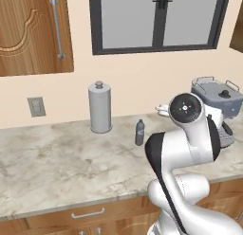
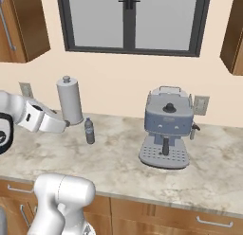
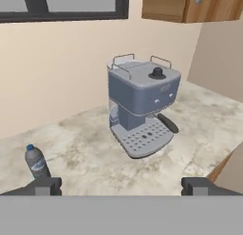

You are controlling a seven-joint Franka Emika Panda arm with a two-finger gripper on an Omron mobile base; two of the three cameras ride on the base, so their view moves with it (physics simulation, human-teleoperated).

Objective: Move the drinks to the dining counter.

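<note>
bottle: i see one small clear grey-blue water bottle (image 1: 139,132) upright on the beige veined marble counter (image 1: 57,163) below the dark-framed window (image 1: 159,21); it is near the tall grey cylindrical canister with a knob (image 1: 100,108), not touching it.
other landmarks: a grey-blue espresso machine (image 2: 167,128) sits well apart from the bottle, further along the same counter.
gripper: my two-finger gripper (image 3: 121,186) hangs above the counter with its dark tips wide apart and nothing between them; the bottle shows just by one tip in the hand view, still clear of it.
arm: the white arm (image 1: 190,149) is folded up in front of the counter.
progress: i judge this early; the water bottle is still on the window counter, ungrasped.
left to do: line up on the bottle, close on it, lift, and carry it to the dining counter.
</note>
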